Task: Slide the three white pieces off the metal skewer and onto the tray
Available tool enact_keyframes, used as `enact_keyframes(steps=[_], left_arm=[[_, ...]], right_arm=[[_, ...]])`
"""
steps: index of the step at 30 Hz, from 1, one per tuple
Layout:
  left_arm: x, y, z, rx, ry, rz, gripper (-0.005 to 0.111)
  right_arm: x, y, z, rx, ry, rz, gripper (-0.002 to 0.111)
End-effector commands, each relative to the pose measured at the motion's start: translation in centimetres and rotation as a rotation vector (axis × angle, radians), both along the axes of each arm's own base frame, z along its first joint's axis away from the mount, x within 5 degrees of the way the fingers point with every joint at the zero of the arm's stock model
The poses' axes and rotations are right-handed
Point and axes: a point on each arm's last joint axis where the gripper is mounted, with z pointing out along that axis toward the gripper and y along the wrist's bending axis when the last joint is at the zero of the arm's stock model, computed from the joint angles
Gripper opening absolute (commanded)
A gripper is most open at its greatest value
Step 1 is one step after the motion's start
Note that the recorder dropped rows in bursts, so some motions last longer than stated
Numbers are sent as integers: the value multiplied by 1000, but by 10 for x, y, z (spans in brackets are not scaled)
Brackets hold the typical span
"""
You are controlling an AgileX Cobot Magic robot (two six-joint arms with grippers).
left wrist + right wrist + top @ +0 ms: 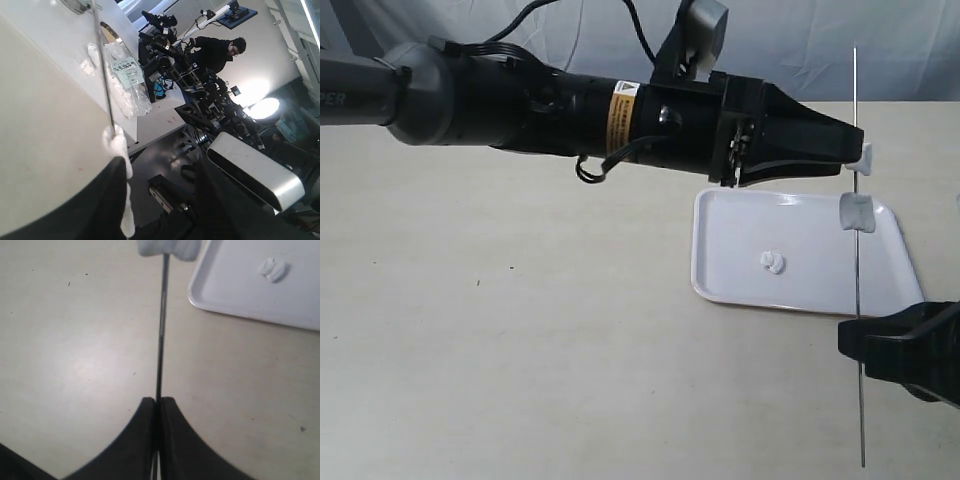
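Exterior view first: the metal skewer [858, 300] stands upright at the right side of the table [520, 350], in front of the white tray's [730, 280] right end. The right gripper [860, 345] has it low down, with a length of rod poking out below the grip. From the right wrist camera those two black fingers [145, 430] are pressed together on the rod, with no gap showing.

Two of the white pieces are on the skewer. The upper white piece [866, 158] sits well up the rod, and the lower white piece [857, 212] is just beneath it, a small gap apart. The third white piece [772, 262] is off the skewer and lies near the middle of the tray.

The left gripper [852, 150] reaches in level from the left, across the tray's far edge, its tips right at the upper white piece. From the left wrist camera one dark finger [75, 200] has that lump against its edge, with the rod running up from it. I cannot tell whether the fingers are pinching the lump or standing apart around it.
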Motion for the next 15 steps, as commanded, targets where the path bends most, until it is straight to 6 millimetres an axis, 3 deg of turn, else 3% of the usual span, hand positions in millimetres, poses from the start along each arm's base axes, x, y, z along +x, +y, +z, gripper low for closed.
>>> enact_keyframes(steps=[1, 7, 15], left_arm=[[1, -4, -7, 25, -4, 24, 42], [13, 8, -9, 47, -5, 61, 42], [15, 7, -7, 25, 13, 91, 42]], right_arm=[[0, -1, 0, 0, -20, -1, -1], [0, -1, 0, -2, -21, 3, -1], [0, 0, 1, 3, -25, 1, -1]])
